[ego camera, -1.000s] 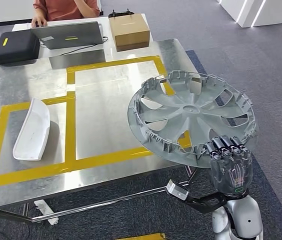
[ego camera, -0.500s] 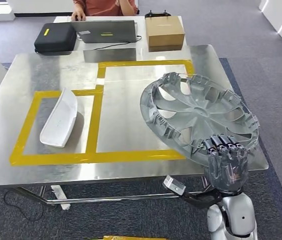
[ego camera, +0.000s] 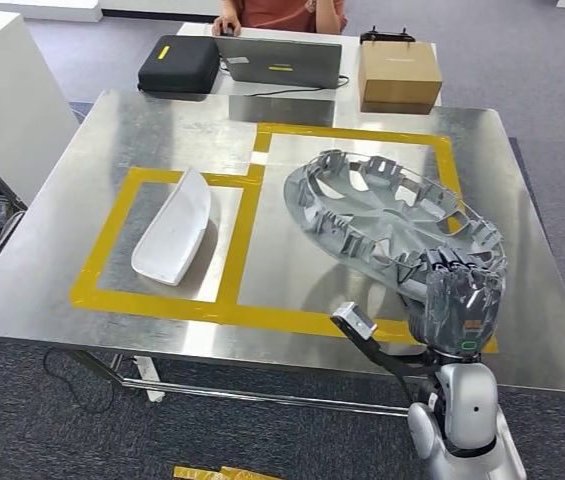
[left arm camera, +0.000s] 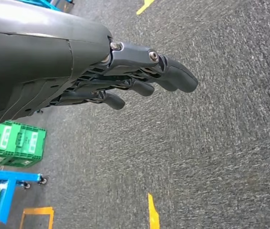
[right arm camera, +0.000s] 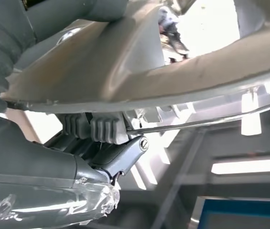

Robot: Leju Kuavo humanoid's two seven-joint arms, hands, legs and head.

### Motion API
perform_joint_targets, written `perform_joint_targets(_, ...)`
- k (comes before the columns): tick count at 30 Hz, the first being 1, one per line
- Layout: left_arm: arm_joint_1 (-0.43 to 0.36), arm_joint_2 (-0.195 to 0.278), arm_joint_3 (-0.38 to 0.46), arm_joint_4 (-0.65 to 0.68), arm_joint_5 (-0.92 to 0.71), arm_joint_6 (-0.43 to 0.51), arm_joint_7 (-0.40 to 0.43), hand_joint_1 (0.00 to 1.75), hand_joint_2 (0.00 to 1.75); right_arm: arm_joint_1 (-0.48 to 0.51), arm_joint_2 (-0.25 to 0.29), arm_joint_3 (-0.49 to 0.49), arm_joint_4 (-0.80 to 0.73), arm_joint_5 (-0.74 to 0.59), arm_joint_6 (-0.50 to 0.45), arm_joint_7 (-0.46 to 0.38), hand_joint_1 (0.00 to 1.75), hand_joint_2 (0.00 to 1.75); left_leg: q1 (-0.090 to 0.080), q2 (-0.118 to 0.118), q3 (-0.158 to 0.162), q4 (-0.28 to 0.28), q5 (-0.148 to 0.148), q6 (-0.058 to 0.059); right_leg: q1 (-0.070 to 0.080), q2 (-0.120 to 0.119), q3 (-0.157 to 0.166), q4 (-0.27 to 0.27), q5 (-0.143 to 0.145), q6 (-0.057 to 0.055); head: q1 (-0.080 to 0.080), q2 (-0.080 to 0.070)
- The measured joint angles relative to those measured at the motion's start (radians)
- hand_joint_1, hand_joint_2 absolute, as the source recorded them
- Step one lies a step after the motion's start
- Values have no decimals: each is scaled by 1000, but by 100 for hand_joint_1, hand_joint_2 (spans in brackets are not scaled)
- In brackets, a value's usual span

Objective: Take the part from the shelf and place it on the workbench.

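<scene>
The round grey plastic wheel cover (ego camera: 392, 228), spoked and ribbed around its rim, hangs tilted above the right half of the bare steel worktop (ego camera: 98, 150), its near edge raised where the robot's right hand (ego camera: 456, 300) grips the rim. The fingers (ego camera: 445, 262) hook over that rim from above, clamped on it, which explains the slant: the cover is carried from one point on its edge, so the far side dips toward the metal. It appears to sit over the larger yellow-taped rectangle (ego camera: 354, 135), probably the spot meant for it, and whether its low edge touches the worktop cannot be told. The task looks close to its end, with lowering and release left.

In the smaller taped rectangle beside it lies a white curved plastic part (ego camera: 173, 228), well apart from the cover. The left hand (left arm camera: 126, 71) hangs over grey carpet, fingers apart and holding nothing. Beyond the worktop stand a grey laptop (ego camera: 283, 62), a black case (ego camera: 179, 63) and a brown cardboard box (ego camera: 398, 73), with a person (ego camera: 279, 15) seated there.
</scene>
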Motion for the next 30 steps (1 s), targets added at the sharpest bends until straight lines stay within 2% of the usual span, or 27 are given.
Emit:
perform_joint_targets(1,0,1,0,0,0,0,0,0,175,-18,-21,51,5,0,9,57,175,175,-1,0,-3,2,1,1,0,2,3,-6,-1,1,0,0)
perform_joint_targets(3,1,3,1,-1,0,-1,1,0,175,-34,-44,132,16,0,27,104,175,175,0,0,-2,1,2,7,2,3,2,-8,2,2,0,0)
perform_joint_targets(7,1,0,9,-4,0,-5,1,0,175,-24,-50,191,43,-28,88,60,175,175,2,0,2,-8,5,3,5,4,3,-7,0,-5,0,0)
perform_joint_targets(12,2,-2,19,-10,0,-7,0,0,175,-9,-47,190,74,-67,122,25,175,175,4,0,3,-12,5,-14,7,3,2,-6,-2,-11,0,0)
perform_joint_targets(15,2,-4,22,-14,0,-12,1,0,175,-8,-42,182,88,-80,150,25,175,175,5,0,3,-12,5,-19,8,3,2,-6,-3,-12,0,0)
perform_joint_targets(30,-10,-7,44,-25,0,-23,26,0,175,-33,-16,99,245,-76,238,27,175,175,0,0,3,-11,5,-19,2,3,4,-7,-2,-10,1,0)
